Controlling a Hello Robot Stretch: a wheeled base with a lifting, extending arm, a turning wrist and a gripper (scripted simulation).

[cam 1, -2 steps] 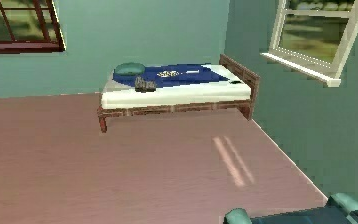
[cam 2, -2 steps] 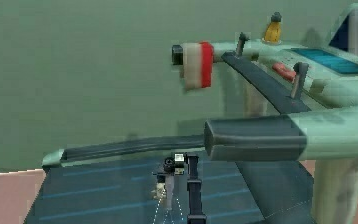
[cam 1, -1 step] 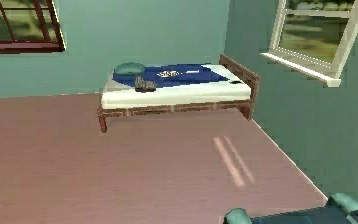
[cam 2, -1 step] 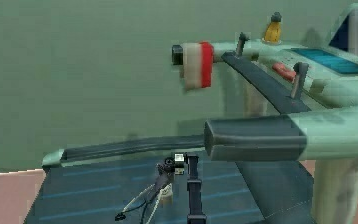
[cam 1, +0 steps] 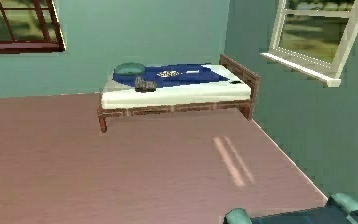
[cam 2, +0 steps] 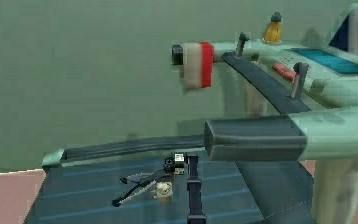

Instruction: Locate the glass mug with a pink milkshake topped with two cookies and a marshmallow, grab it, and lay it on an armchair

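Observation:
In the arm side view the arm rises from the bottom edge, and the gripper [cam 2: 127, 192] points left over a dark ribbed cushion [cam 2: 77, 195] edged in pale teal, which looks like a seat. A small pale blob [cam 2: 164, 188] lies at the gripper's body on that cushion. I cannot tell whether it is the mug or whether the gripper holds anything. A white cylinder with a red band [cam 2: 195, 63] sticks out from the teal furniture higher up.
The forward view has a wooden bed [cam 1: 177, 98] with a blue cover, a teal pillow [cam 1: 128, 70] and a dark thing [cam 1: 145, 86], plus open reddish floor [cam 1: 137, 170]. Windows flank it. A yellow bottle-like thing [cam 2: 274, 28] stands at the arm side view's top right.

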